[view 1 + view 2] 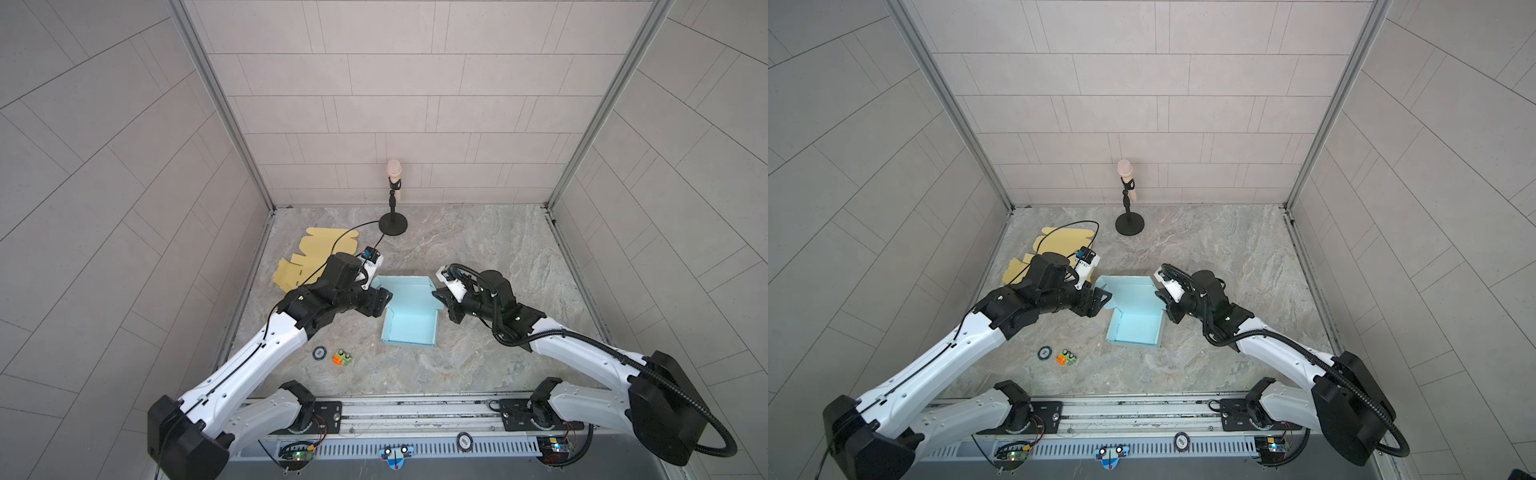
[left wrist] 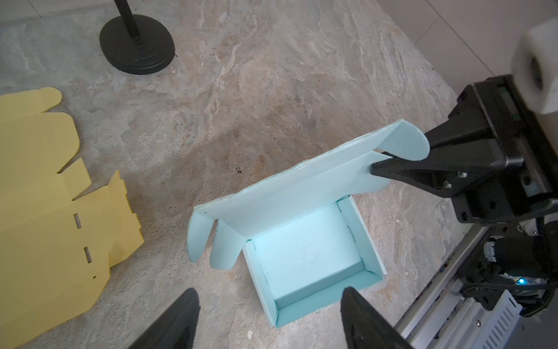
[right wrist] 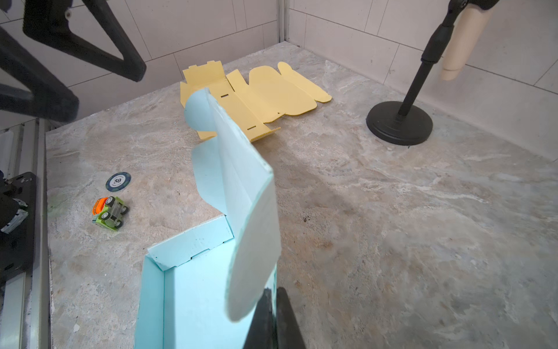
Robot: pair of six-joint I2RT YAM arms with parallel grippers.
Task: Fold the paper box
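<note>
The light blue paper box [image 1: 409,322] [image 1: 1136,322] sits mid-table with its tray walls standing and its lid [image 2: 290,193] [image 3: 241,169] raised at a slant. My right gripper [image 1: 440,297] [image 1: 1163,297] [image 3: 271,291] is shut on the lid's side flap at the box's right edge; in the left wrist view that gripper [image 2: 383,160] pinches the flap beside a rounded ear. My left gripper [image 1: 384,301] [image 1: 1100,301] [image 2: 270,292] hangs open just off the box's left side, holding nothing. The two rounded ears at the lid's left end hang free.
A flat yellow cardboard blank [image 1: 316,257] [image 3: 256,90] lies at the back left. A black microphone stand [image 1: 392,224] rises at the back centre. A poker chip [image 1: 319,353] and a small toy car [image 1: 342,358] lie front left of the box. A metal rail [image 1: 415,411] runs along the front.
</note>
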